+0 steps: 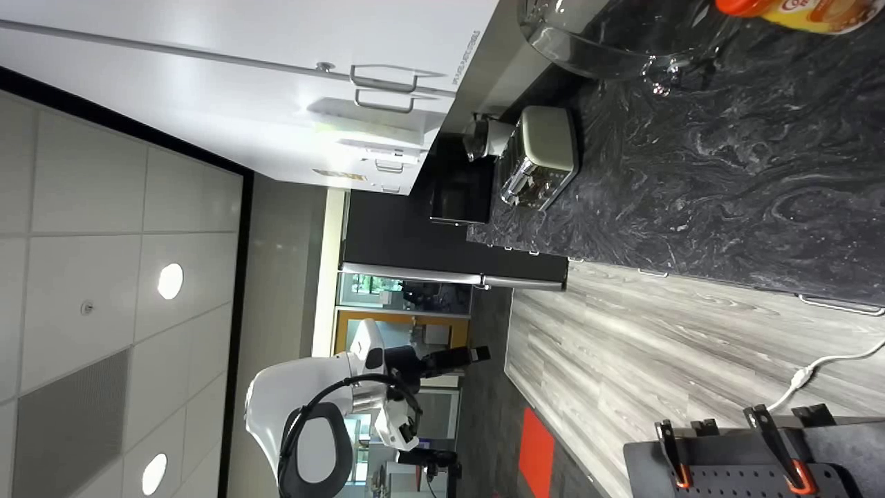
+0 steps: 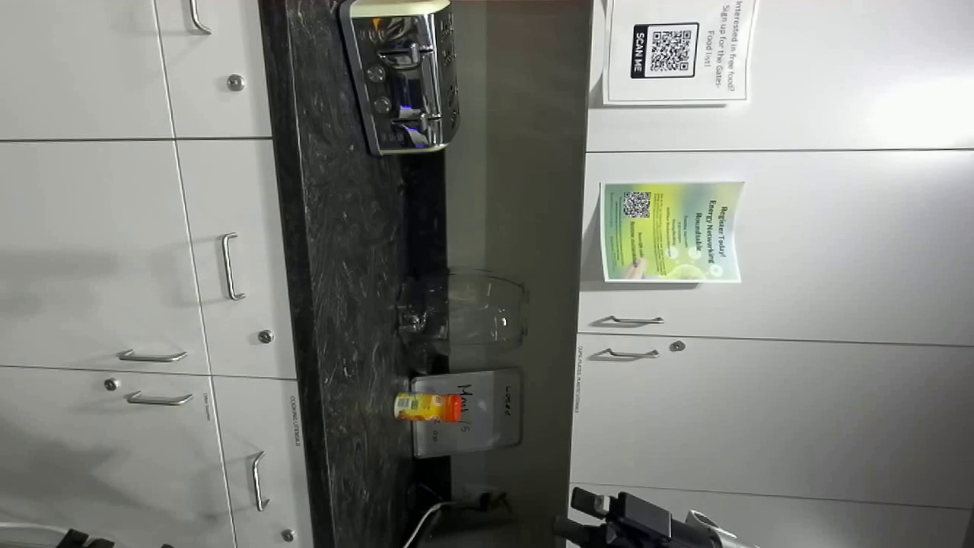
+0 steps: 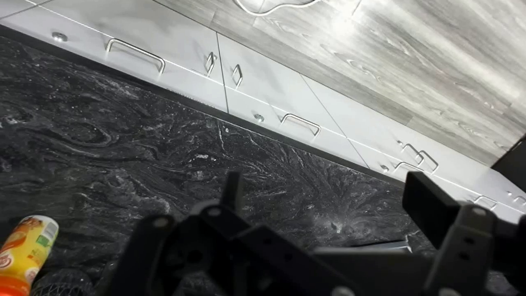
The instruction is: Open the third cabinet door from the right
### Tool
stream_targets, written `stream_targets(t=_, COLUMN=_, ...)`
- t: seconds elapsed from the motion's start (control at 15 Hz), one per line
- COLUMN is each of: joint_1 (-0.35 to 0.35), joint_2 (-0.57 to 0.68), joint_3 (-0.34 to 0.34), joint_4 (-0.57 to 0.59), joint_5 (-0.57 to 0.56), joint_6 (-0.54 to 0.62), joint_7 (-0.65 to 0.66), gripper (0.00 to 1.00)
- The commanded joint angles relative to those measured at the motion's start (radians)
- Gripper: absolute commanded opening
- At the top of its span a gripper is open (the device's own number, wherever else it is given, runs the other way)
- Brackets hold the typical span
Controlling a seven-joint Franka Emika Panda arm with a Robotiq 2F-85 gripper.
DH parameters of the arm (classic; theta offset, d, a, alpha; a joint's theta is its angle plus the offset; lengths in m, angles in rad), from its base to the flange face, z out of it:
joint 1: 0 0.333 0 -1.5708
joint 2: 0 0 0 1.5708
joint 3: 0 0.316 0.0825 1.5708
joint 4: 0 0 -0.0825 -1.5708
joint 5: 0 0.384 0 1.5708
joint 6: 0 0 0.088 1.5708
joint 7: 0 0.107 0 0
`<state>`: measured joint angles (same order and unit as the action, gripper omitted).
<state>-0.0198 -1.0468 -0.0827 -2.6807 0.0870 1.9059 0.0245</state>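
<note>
The claw [image 3: 326, 191] has its two fingers [image 3: 429, 207] spread wide and has hold of nothing; it points downward, and in the wrist view it shows against the dark marbled desk [image 3: 102, 135], whose front edge slants across beyond the fingertips; in an exterior view the white arm [image 1: 304, 394] holds it well apart from the white upper panels [image 1: 207, 104], which hang above the desk's back edge; counting those that show in an exterior view, the third cabinet door from the right [image 2: 845, 251] is the one bearing a green flyer [image 2: 670, 232], closed and level with its neighbours, with a silver handle [image 2: 638, 320] at its lower corner; the row runs past the frame, so I cannot tell whether that count holds; beneath, near the desk's back edge, stands a clear jar [image 2: 483, 312], then a yellow bottle [image 2: 420, 406] with an orange lid [image 2: 454, 408], upright just in front of a pale board [image 2: 498, 426] with handwriting; a chrome-fronted toaster [image 2: 403, 80] sits farther along, toward the desk's end by a tall black unit [image 1: 415, 235]; more handles [image 2: 227, 266] lie below the desk's front edge.
</note>
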Motion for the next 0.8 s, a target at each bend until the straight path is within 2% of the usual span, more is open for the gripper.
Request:
stream_targets(t=0.0, joint_1=-0.045, joint_2=0.027, joint_3=0.015, joint_4=0.04, joint_5=-0.026, joint_6=0.075, joint_7=0.007, gripper=1.0)
stream_targets(t=0.4, joint_1=-0.102, joint_2=0.162, joint_3=-0.004, joint_4=0.188, joint_5=-0.129, joint_6=0.407, joint_7=-0.013, gripper=1.0)
stream_targets(t=0.73, joint_1=-0.159, joint_2=0.355, joint_3=0.029, joint_4=0.286, joint_5=-0.21, joint_6=0.743, joint_7=0.02, gripper=1.0)
